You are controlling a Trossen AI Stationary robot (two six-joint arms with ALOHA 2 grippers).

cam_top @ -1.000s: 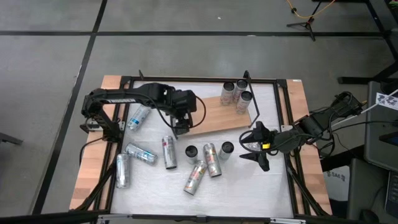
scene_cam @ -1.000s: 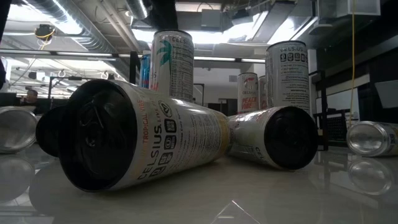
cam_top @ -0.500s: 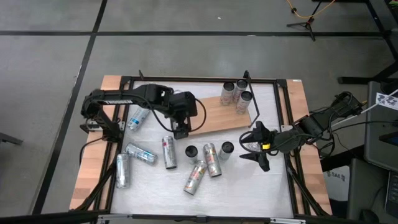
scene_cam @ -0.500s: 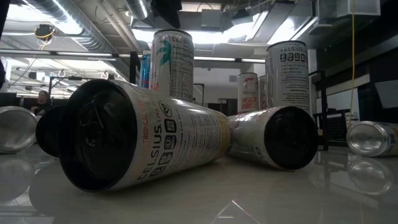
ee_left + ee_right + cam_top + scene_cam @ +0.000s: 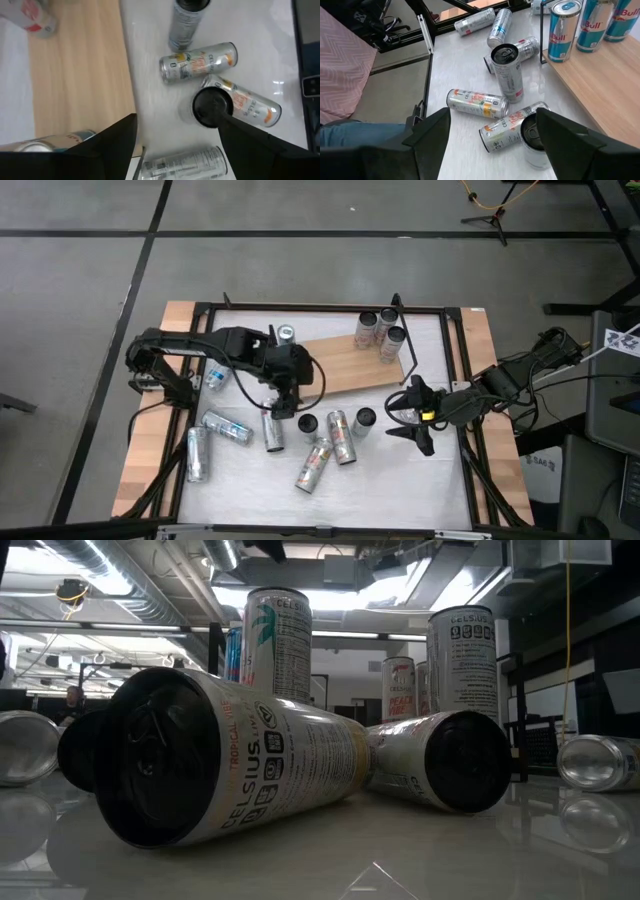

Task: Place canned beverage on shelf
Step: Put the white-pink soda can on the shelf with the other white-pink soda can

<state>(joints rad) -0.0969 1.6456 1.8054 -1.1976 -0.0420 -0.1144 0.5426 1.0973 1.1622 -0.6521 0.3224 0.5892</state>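
Note:
The shelf (image 5: 345,368) is a light-brown board at the table's far side. Three cans (image 5: 380,332) stand at its right end. One can (image 5: 286,333) stands upright at its far left corner and also shows in the left wrist view (image 5: 45,142). My left gripper (image 5: 280,402) is open and empty just in front of the shelf's left end. It is above a can (image 5: 185,162) that lies on its side on the white tabletop. My right gripper (image 5: 392,420) is open and empty at the table's right, beside an upright can (image 5: 365,418).
Several more cans are on the tabletop in front of the shelf. Some stand upright (image 5: 307,423) and others lie on their sides (image 5: 340,437) (image 5: 314,464) (image 5: 225,427) (image 5: 197,453). One lies under my left arm (image 5: 213,375). A black wire frame (image 5: 405,355) rises at the shelf's right end.
My left gripper has drawn back from the shelf's left end toward the table's near edge. It now hangs over the lying cans. The upright can at the shelf's far left corner, earlier hidden under the arm, now stands in plain view.

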